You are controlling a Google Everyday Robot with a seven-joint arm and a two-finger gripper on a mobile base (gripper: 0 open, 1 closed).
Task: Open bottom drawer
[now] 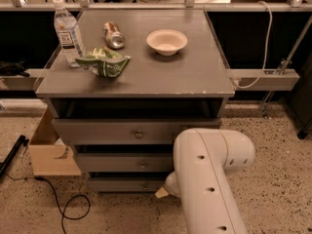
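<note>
The grey cabinet [136, 77] has three drawers. The bottom drawer [122, 185] is the lowest, with a slim grey front and a small round knob [145, 185]. It looks level with the drawer above. My white arm [209, 179] reaches down in front of the cabinet's lower right. My gripper [162, 192] is at its end, mostly hidden behind the arm. Only a small tan tip shows, just right of the bottom drawer's knob and slightly below it. It does not touch the knob.
On the cabinet top are a water bottle [68, 33], a lying can [113, 34], a green chip bag [103, 64] and a white bowl [166, 41]. A cardboard box [48, 152] stands left of the cabinet. A black cable [63, 208] lies on the floor.
</note>
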